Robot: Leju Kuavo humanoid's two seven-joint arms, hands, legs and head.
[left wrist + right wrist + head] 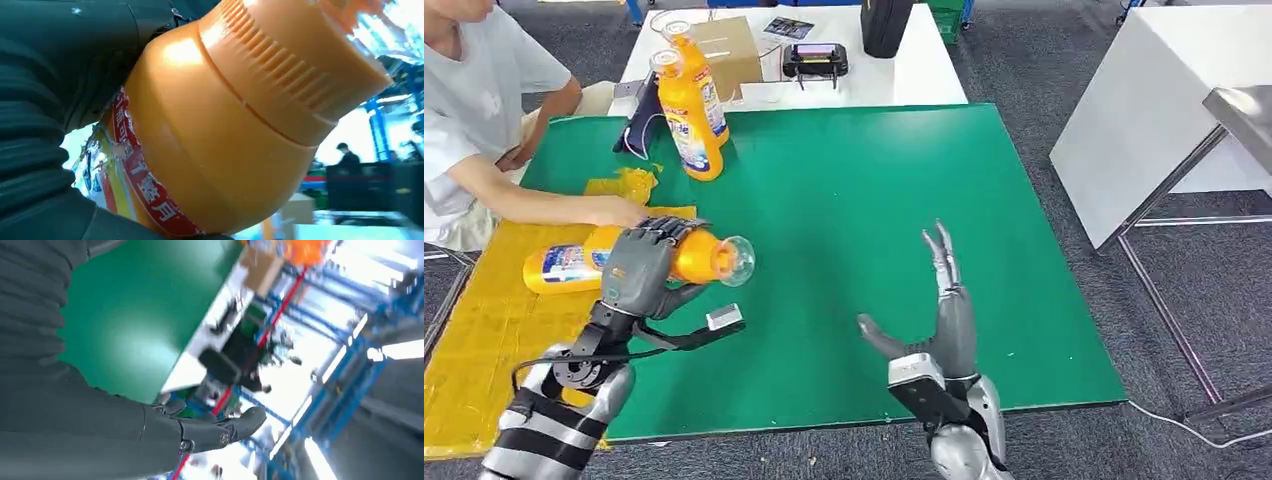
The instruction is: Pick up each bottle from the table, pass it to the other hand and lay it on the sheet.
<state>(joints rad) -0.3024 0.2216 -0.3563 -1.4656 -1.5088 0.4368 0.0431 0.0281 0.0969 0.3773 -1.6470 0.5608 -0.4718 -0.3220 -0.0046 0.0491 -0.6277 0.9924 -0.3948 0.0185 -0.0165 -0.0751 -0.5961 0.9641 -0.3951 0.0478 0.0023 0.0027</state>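
At the head view's left, the left hand has its fingers wrapped around an orange bottle lying sideways. The right hand is spread open and holds nothing. Releasing near the sheet edge could let the bottle roll onto the green worktop.

I am working in what looks like an industrial test hall or robotics lab: a green-topped work table stands on grey carpet tile, with white benches beside it and a handheld controller and cardboard box on the table behind. Blue steel racking and bright ceiling strip lights show in my right wrist view.
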